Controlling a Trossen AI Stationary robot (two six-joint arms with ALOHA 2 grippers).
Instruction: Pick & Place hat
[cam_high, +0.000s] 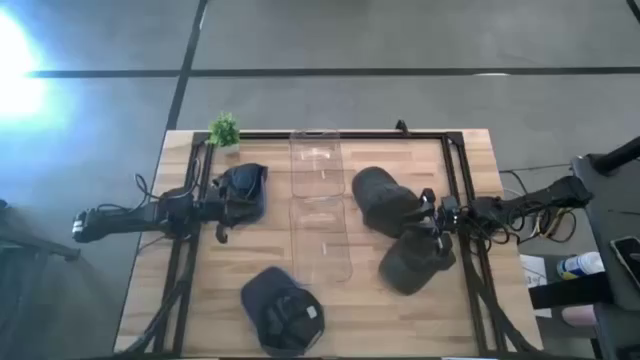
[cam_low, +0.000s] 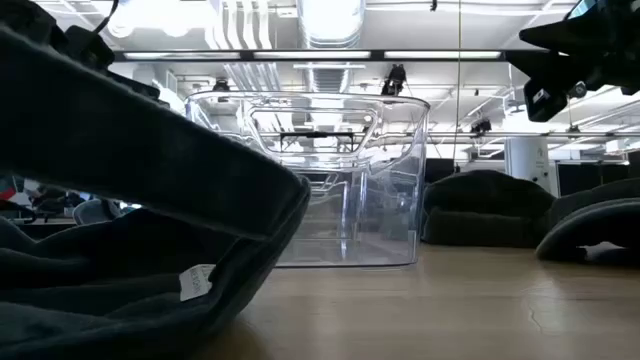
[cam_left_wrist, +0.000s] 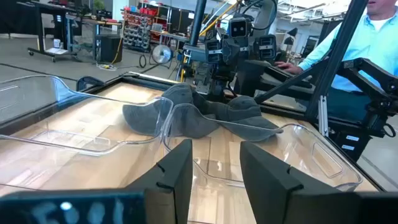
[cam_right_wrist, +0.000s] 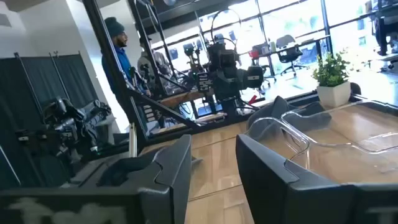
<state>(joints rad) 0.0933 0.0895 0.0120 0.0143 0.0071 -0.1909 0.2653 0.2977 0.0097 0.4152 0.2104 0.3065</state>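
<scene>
— How far along?

— Barely started. My left tool (cam_high: 222, 208) is spread and empty, a hat (cam_high: 243, 190) just ahead of it on the surface (cam_high: 180, 300). My right tool (cam_high: 428, 212) is spread too, between two hats.

— The bins (cam_high: 320, 215)?

— Between my tools, with nothing in them.

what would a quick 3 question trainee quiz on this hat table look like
1. How many hats lie on the table?
2. True or false: the clear bins already hold a hat.
3. Which gripper is nearest the small plant: A left, B right?

Key:
1. Four: one by the left gripper, two by the right gripper, one near the front edge.
2. False; both bins look empty.
3. A.
</scene>
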